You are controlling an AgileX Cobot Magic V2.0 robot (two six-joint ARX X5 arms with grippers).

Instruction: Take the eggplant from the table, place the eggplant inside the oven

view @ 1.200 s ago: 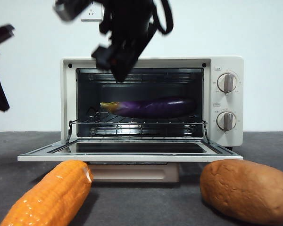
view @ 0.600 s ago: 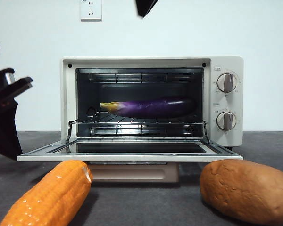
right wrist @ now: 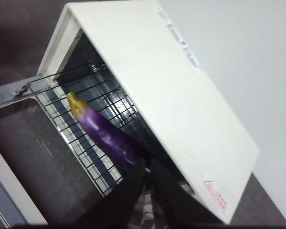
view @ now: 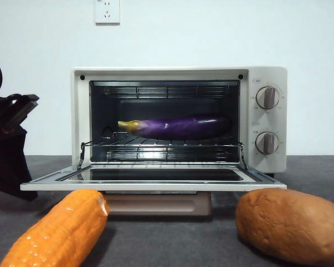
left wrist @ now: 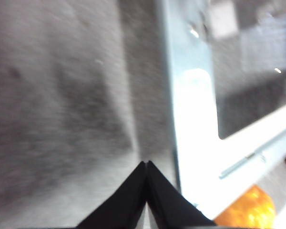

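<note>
Fingers: left gripper (left wrist: 146,164) tips pressed together, empty, above the table (left wrist: 62,119) beside the oven (view: 178,119) door | right gripper (right wrist: 149,164) tips together, empty, above oven | Counts: one eggplant (view: 178,127) on oven rack; one corn cob (view: 58,231); one potato (view: 292,222)

The oven (view: 178,125) mouth stands open, with room above the eggplant (view: 178,127). Corn (view: 58,231) and a potato (view: 292,222) crowd the worktop (view: 167,245) before its lowered door (view: 153,179).

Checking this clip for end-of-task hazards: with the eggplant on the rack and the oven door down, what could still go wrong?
The left gripper, jaws shut, sits low by the corner of the open door; a careless move might knock it. The eggplant lies on the wire rack pulled partly forward, so a jolt could possibly roll it. The corn and potato-like lump lie in front of the door's edge, crowding that space.
</note>
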